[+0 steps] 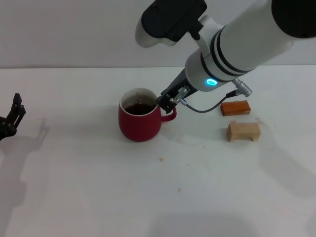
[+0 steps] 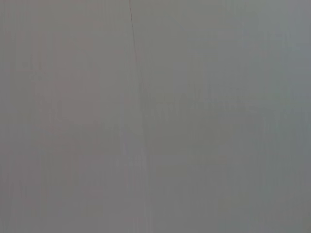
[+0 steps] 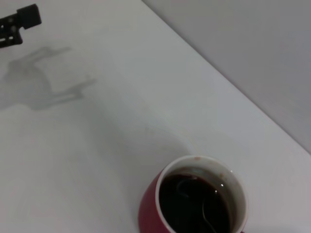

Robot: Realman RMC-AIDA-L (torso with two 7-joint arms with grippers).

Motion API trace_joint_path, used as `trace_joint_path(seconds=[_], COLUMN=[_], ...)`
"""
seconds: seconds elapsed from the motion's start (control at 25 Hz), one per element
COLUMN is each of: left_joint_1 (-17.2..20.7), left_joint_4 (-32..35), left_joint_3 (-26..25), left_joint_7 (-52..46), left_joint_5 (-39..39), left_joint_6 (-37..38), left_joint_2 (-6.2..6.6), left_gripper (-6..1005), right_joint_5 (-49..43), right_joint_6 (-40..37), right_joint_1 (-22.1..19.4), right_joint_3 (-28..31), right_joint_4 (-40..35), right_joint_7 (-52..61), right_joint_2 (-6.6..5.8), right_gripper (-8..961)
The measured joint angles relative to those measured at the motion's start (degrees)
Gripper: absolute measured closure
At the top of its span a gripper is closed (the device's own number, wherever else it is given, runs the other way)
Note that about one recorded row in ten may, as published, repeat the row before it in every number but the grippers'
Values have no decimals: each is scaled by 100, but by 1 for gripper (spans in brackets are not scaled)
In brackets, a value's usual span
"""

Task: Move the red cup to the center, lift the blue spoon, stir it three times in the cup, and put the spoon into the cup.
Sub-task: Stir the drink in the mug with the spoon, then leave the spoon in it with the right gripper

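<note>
Hovering my right pincer (image 1: 167,102) at the cup's (image 1: 139,126) three o'clock rim, spoon (image 3: 206,218) submerged inside (grip state unclear); left pincer (image 1: 11,121) parked.

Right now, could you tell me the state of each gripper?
Left gripper: open, holding nothing, parked at the table's left edge.
Right gripper: at the red cup; state cannot be told.

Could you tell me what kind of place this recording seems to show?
Probably a robot test bench: a bare white table against a plain wall, holding only the red cup and two small blocks, props rather than furnishings.
</note>
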Motion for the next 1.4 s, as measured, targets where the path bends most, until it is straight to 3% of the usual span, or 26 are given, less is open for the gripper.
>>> trace_joint_path(seconds=[0.52,1.4], left_joint_1=[7,-1], left_joint_4=[-26,-5], left_joint_3=[55,62], left_joint_7=[0,0], left_joint_5=[1,0], left_joint_6=[22,36], left_joint_2=[-2,9], left_gripper=[144,144], right_joint_5=[336,296], right_joint_6=[-139,-440], right_joint_1=[69,82], right_joint_3=[-240,-113], right_joint_4=[72,-135], right_joint_7=[14,20], right_joint_2=[24,11], right_gripper=[785,775])
